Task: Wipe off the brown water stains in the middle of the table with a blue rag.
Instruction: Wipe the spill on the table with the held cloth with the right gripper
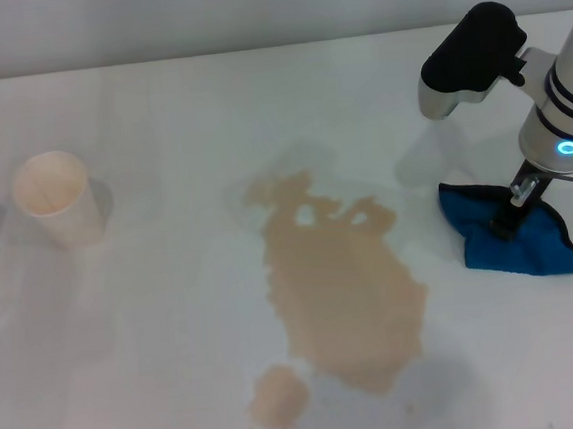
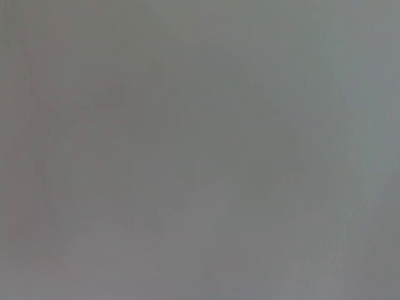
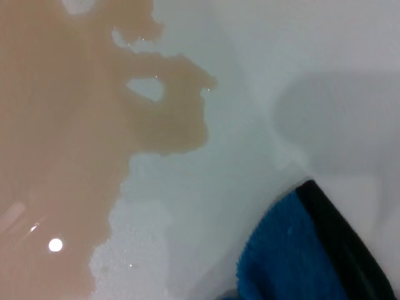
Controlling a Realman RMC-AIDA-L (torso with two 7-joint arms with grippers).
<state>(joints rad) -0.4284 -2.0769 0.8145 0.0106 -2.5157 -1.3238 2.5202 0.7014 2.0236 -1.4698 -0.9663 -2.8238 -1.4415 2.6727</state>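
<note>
The brown water stains (image 1: pixel 338 290) spread as a large jagged tan puddle in the middle of the white table (image 1: pixel 175 315), with a small blot (image 1: pixel 279 396) just in front of it. The blue rag (image 1: pixel 530 248), edged in black, lies bunched on the table to the right of the puddle, apart from it. My right gripper (image 1: pixel 508 220) comes down onto the rag's middle and is shut on it. The right wrist view shows the puddle (image 3: pixel 62 125) and a corner of the rag (image 3: pixel 300 256), separated by bare table. The left gripper is out of view.
A cream paper cup (image 1: pixel 59 199) stands upright at the far left of the table. The table's back edge runs along the top of the head view. The left wrist view shows only a flat grey surface.
</note>
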